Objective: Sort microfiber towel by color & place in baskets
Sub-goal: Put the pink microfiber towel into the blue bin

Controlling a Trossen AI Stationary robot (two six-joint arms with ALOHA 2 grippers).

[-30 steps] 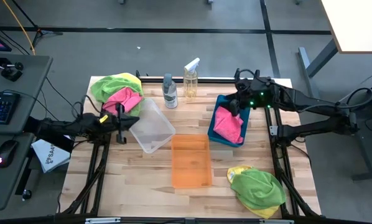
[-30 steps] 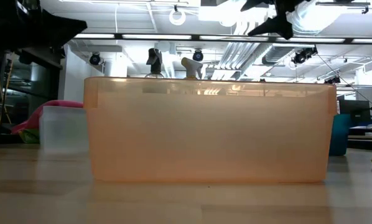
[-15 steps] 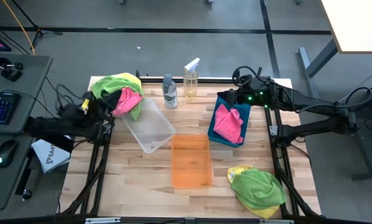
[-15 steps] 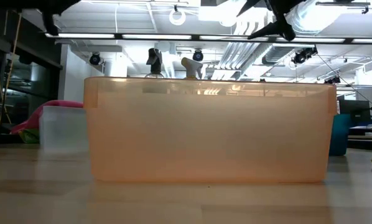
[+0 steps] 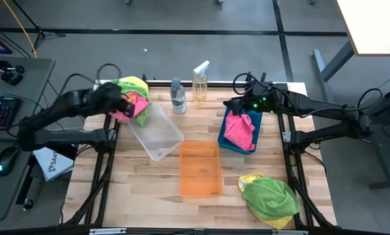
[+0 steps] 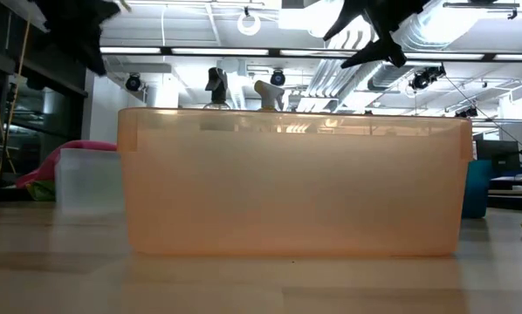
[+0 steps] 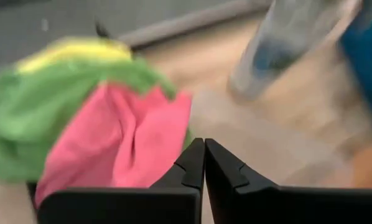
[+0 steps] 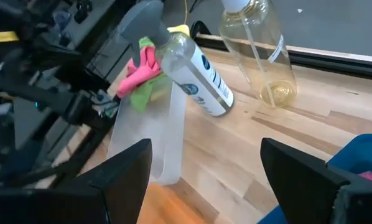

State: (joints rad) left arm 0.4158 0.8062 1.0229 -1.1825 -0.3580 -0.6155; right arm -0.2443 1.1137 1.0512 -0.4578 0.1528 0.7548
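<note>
Left claw clenched, empty, over pink towel on green/yellow pile by clear bin. Risk: can't grab w/o reopening, or drags green too. Right claw released above teal bin.

Left arm: we reach it in from our left side toward the far-left corner, left tool with fingers pressed together. Right arm: extended along the far edge, right tool fingers spread wide.

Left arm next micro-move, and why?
Probably open the jaws and lower onto the pink towel. The left gripper hangs shut, empty, beside the towel pile, and one pink towel already lies in the teal basket.
</note>
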